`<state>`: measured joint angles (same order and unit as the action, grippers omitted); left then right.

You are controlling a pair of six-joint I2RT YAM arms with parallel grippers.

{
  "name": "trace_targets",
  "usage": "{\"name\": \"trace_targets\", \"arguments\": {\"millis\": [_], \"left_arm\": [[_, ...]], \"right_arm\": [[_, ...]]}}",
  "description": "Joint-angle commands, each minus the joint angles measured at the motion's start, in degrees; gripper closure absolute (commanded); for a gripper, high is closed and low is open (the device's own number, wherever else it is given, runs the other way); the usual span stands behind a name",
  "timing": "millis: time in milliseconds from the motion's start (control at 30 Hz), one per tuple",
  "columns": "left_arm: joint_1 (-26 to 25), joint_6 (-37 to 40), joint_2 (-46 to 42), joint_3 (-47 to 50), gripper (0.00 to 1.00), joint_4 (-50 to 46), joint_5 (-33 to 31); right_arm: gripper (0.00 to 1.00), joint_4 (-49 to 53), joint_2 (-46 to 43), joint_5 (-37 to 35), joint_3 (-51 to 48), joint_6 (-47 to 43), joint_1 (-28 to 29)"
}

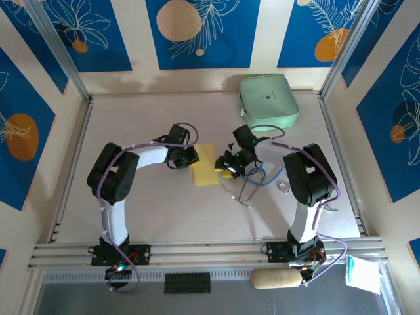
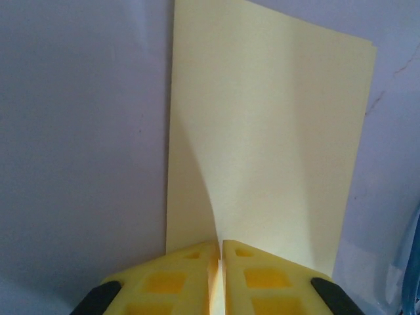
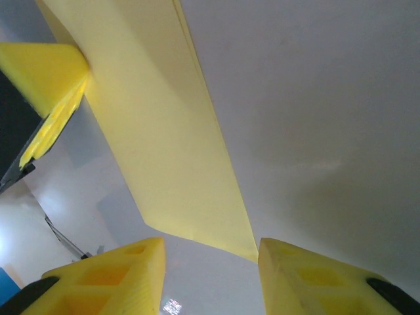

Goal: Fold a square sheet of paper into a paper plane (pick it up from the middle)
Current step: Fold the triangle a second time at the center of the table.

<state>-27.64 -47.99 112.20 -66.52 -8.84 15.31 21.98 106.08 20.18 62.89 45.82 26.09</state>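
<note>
Pinching the left edge of the square sheet of paper [image 2: 269,131], the left gripper [image 2: 220,259] is pressing its two yellow fingers [image 2: 164,282] almost together, and a thin upright pleat of the sheet is standing caught between them. From that pinch a soft ridge is rising into the paper and fading out across it. The sheet is lying flat on the table [image 1: 144,118] as a narrow rectangle, and doubled edges are showing along one side, so it is looking folded over on itself. Seen from above, it is sitting near the middle of the table, between the two grippers. The right gripper [image 3: 210,246] is hanging released at the sheet's right side, its jaws standing well apart, and one corner of the paper is pointing into the gap between them; whether either finger is touching the sheet I cannot tell. A mint-green case [image 1: 269,100] is resting at the back of the table, well apart from the paper, and a blue cable [image 1: 261,176] is looping on the table just right of the right gripper.
</note>
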Motion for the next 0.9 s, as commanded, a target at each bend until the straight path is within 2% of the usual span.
{"name": "trace_targets", "arguments": {"millis": [0, 867], "left_arm": [[0.39, -1.23, 2.63, 2.01, 0.86, -3.75, -2.77], [0.44, -2.76, 3.74, 2.0, 0.88, -5.46, -2.83]], "right_arm": [[0.58, 2.23, 0.81, 2.23, 0.14, -1.45, 0.8], [0.59, 3.97, 3.86, 2.15, 0.13, -2.84, 3.26]]}}
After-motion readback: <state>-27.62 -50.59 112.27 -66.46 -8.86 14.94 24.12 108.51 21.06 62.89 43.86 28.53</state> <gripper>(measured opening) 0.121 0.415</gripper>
